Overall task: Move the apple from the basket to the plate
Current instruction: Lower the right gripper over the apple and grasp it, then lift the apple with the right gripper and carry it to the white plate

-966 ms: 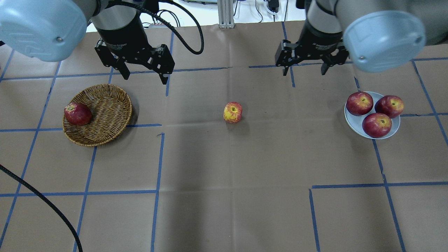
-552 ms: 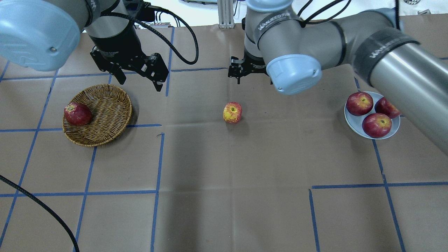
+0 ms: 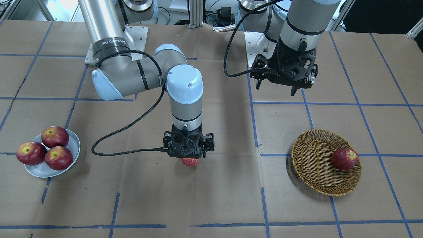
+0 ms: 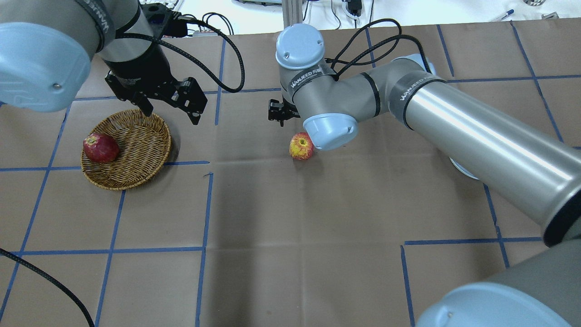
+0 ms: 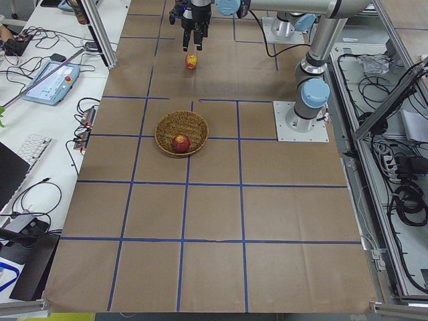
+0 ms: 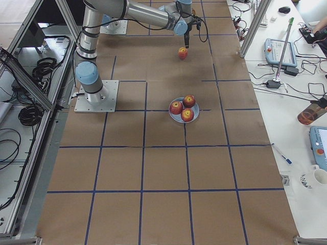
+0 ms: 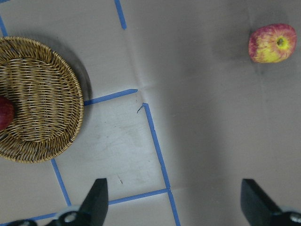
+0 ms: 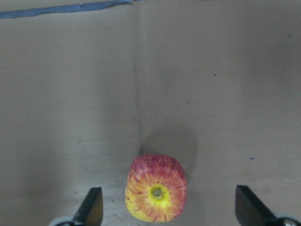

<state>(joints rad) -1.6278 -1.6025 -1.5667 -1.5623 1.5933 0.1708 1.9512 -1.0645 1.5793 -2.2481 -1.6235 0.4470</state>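
Note:
The apple [image 4: 301, 146], pale pink-red with a yellow stem patch, sits on the table's middle, outside the basket [image 4: 140, 136]. My right gripper [image 3: 188, 157] hangs open just over it. In the right wrist view the apple [image 8: 156, 194] lies between the two spread fingers [image 8: 93, 207], untouched. My left gripper [image 4: 171, 116] is open and empty, above the table by the basket's far rim. The plate [image 3: 73, 145] lies at the far right of the table. In the overhead view my right arm hides all but a sliver of it.
A dark red apple [image 4: 100, 148] lies in the basket at its outer side. Three dark red apples [image 3: 54, 136] fill the plate. Blue tape lines cross the brown paper table. A black cable [image 3: 125, 132] loops from the right wrist over the table.
My right arm has swung from near the plate to over the pale apple at the table's middle and lowered. My left gripper has drifted slightly toward the basket.

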